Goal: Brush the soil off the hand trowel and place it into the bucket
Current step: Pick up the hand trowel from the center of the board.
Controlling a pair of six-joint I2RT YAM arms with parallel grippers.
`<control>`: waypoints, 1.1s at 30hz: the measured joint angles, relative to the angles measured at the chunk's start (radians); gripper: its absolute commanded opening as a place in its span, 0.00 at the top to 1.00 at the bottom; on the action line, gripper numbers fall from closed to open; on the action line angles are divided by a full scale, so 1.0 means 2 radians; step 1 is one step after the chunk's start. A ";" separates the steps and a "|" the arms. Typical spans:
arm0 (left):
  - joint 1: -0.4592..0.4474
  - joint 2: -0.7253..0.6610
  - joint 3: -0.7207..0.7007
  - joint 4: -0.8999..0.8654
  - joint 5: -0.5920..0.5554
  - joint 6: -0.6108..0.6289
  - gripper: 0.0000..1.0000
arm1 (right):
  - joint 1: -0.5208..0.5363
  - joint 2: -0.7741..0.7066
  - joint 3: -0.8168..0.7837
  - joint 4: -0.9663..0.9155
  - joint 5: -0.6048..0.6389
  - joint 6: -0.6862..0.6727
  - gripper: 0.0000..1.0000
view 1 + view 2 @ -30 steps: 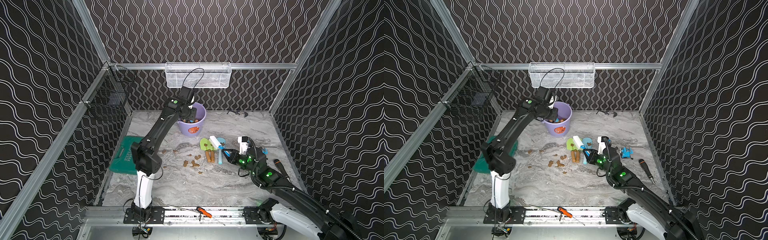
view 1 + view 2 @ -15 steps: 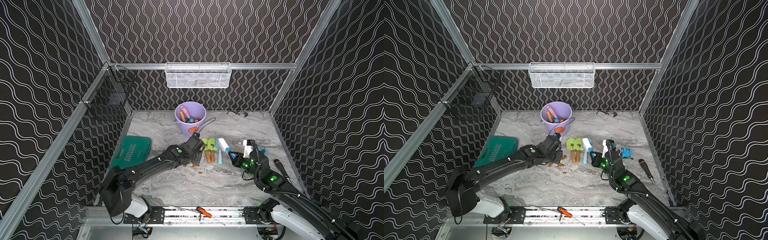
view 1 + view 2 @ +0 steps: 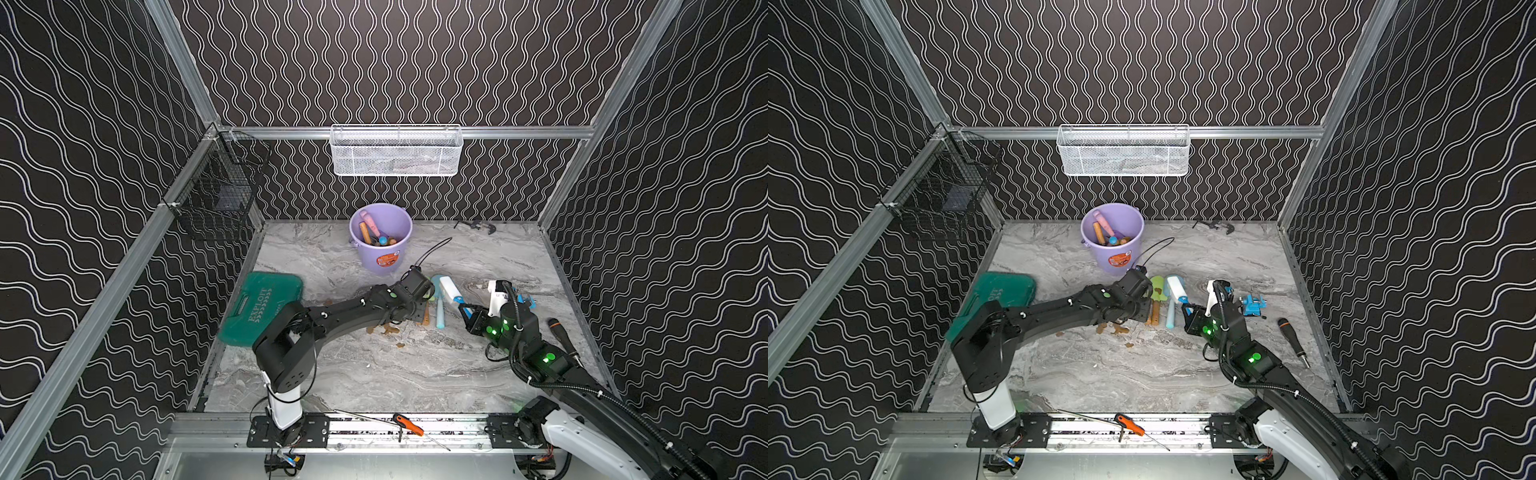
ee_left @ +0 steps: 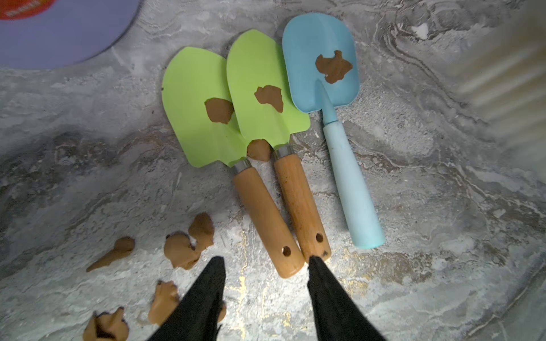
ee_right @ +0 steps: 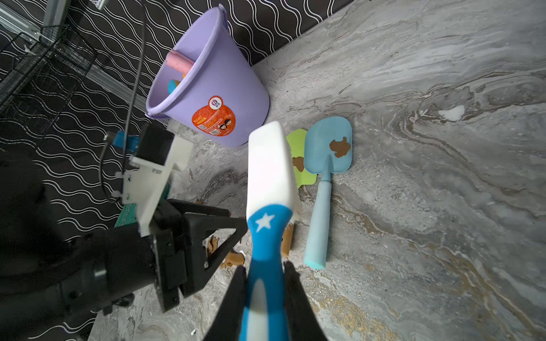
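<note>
1. Clamping a brush (image 5: 270, 165) by its handle, the right gripper (image 5: 264, 267) hovers beside the trowels (image 4: 260, 59).
2. Left gripper (image 4: 266, 261) gapes empty; all three trowels just ahead carry soil (image 4: 334, 66).
3. Bucket (image 5: 224, 88) stands beyond them; brushing and placing are not yet done.

The left arm (image 3: 345, 309) and right arm (image 3: 540, 363) are matte black with white base links and black cables (green lights glowing).

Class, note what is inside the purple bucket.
In the bucket, a pink handle, a wooden handle and a blue handle end show. Their lower parts and the bucket's bottom are hidden by its wall.
</note>
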 measured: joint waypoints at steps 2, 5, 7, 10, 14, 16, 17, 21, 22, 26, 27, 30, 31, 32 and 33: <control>0.000 0.013 0.006 0.001 0.001 0.000 0.51 | 0.000 -0.001 -0.001 -0.002 0.001 0.000 1.00; 0.000 0.037 0.019 0.002 0.002 0.000 0.51 | -0.001 -0.002 -0.003 -0.002 0.001 0.000 1.00; 0.000 0.051 0.025 0.000 0.002 0.000 0.52 | -0.001 -0.003 -0.005 -0.002 0.001 0.000 1.00; 0.000 0.068 0.035 -0.004 -0.001 0.001 0.53 | -0.001 -0.003 -0.006 -0.002 0.001 0.000 1.00; 0.000 0.085 0.048 -0.011 -0.011 0.002 0.54 | -0.002 -0.004 -0.007 -0.002 0.001 0.000 1.00; 0.000 0.093 0.055 -0.014 -0.016 0.002 0.54 | -0.002 -0.005 -0.008 -0.002 0.001 0.000 1.00; 0.000 0.097 0.057 -0.015 -0.018 0.002 0.55 | -0.002 -0.005 -0.008 -0.002 0.001 0.000 1.00; 0.000 0.115 0.064 -0.021 -0.027 0.004 0.56 | -0.002 -0.005 -0.009 -0.002 0.001 0.000 1.00; 0.000 0.117 0.064 -0.024 -0.028 0.004 0.56 | -0.002 -0.005 -0.009 -0.002 0.001 0.000 1.00; 0.000 0.120 0.064 -0.025 -0.039 0.011 0.61 | -0.003 -0.005 -0.010 -0.002 0.001 0.000 1.00; 0.000 0.121 0.064 -0.025 -0.041 0.011 0.64 | -0.003 -0.005 -0.010 -0.002 0.001 0.000 1.00; 0.002 0.121 0.064 -0.025 -0.052 0.011 0.72 | -0.003 -0.005 -0.010 -0.002 0.001 0.000 1.00; 0.003 0.121 0.064 -0.025 -0.055 0.011 0.74 | -0.003 -0.005 -0.010 -0.002 0.001 0.000 1.00; 0.003 0.121 0.064 -0.025 -0.056 0.012 0.76 | -0.003 -0.006 -0.010 -0.002 0.001 0.000 1.00; 0.003 0.120 0.064 -0.025 -0.055 0.013 0.77 | -0.003 -0.006 -0.010 -0.002 0.001 0.000 1.00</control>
